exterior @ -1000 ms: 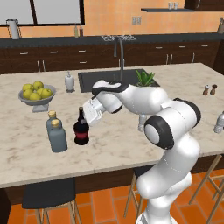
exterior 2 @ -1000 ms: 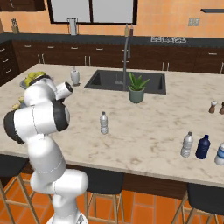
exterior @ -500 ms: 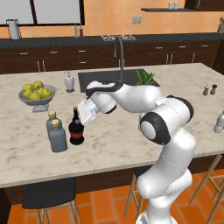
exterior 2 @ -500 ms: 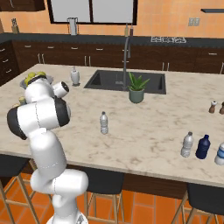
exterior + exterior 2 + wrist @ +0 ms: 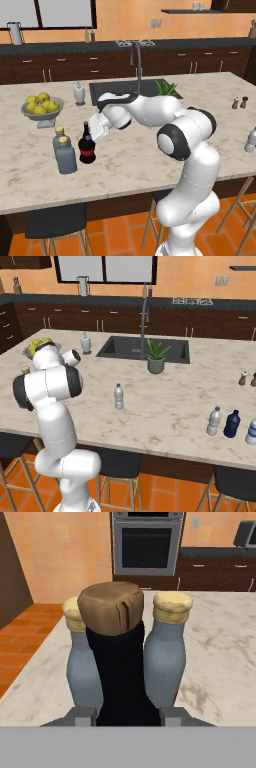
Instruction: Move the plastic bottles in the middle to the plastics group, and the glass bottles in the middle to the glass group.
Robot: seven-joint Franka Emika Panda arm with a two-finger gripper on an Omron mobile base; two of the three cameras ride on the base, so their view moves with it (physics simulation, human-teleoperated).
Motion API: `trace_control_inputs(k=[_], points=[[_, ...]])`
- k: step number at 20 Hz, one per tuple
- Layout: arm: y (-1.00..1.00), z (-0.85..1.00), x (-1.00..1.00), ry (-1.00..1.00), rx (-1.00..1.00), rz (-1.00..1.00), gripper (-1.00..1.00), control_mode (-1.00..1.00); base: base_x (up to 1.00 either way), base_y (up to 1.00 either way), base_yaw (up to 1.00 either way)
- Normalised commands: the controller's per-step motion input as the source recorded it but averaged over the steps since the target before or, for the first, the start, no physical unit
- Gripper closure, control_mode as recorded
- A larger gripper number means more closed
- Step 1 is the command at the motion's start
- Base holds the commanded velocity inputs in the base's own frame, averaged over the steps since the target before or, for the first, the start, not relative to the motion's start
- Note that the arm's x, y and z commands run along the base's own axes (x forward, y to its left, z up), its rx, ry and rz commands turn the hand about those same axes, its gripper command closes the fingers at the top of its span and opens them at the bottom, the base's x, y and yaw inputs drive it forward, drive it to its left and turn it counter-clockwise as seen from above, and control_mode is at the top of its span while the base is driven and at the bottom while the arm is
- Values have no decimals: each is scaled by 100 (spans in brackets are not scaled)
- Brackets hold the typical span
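Gripper (image 5: pixel 94 131) clamped on dark glass bottle (image 5: pixel 87 145), standing on counter (image 5: pixel 130 165) just right of the two cork-topped bottles (image 5: pixel 63 150), nr front-left edge. Open counter to right.

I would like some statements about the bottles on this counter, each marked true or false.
1. The end effector is closed on the dark bottle. True.
2. The dark bottle stands beside the two cork-topped bottles. True.
3. The dark bottle lies on its side. False: it stands upright on the counter.
4. A small pale bottle stands alone in the middle of the counter. True.
5. The bowl holds red apples. False: its fruit is yellow-green.
6. The plant sits next to the cork-topped bottles. False: it is by the sink, far from them.
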Motion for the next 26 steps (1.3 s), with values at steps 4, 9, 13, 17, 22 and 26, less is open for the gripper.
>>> trace_control_inputs(k=[4,9,13,17,22,26], points=[[8,-15,9,0,0,-1,100,-100,0,0,0],[15,-51,0,0,0,0,100,-100,0,0,0],[13,-27,0,0,0,0,100,-100,0,0,0],[2,0,0,0,0,0,100,-100,0,0,0],[0,0,-3,-5,0,0,100,-100,0,0,0],[0,0,-1,-6,0,0,100,-100,0,0,0]])
